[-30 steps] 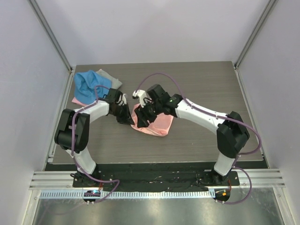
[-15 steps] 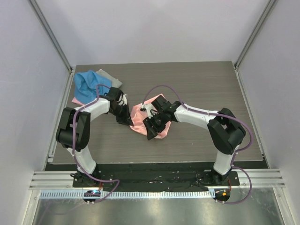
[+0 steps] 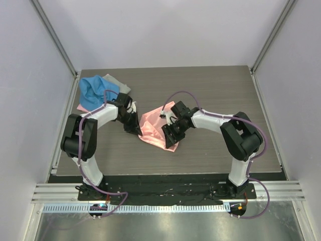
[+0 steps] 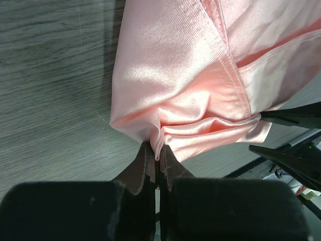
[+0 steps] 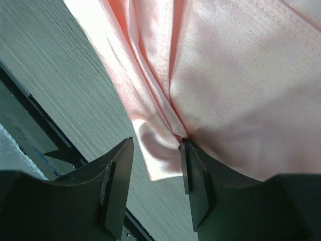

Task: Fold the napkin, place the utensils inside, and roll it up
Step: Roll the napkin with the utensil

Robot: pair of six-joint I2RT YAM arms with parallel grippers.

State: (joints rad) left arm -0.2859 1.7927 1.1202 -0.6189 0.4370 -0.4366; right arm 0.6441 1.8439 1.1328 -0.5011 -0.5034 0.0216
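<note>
**Ann:** Top external first: what's sitting on the table [image 3: 225, 95]?

**Ben:** The napkin [image 3: 153, 128] is lying crumpled near the middle. The blue cloth [image 3: 93, 90] is bunching up in the far left corner, and the grey cloth [image 3: 118, 83] is touching it from behind.

**Ann:** And the claws?

**Ben:** The left gripper [image 4: 157, 153] is pinching a fold at the napkin's left edge, with its jaws closed tight on it. The right gripper [image 5: 156, 148] is holding its jaws apart, straddling the napkin's near corner. One finger [image 5: 193, 170] is touching the cloth, and nothing is being clamped.
</note>
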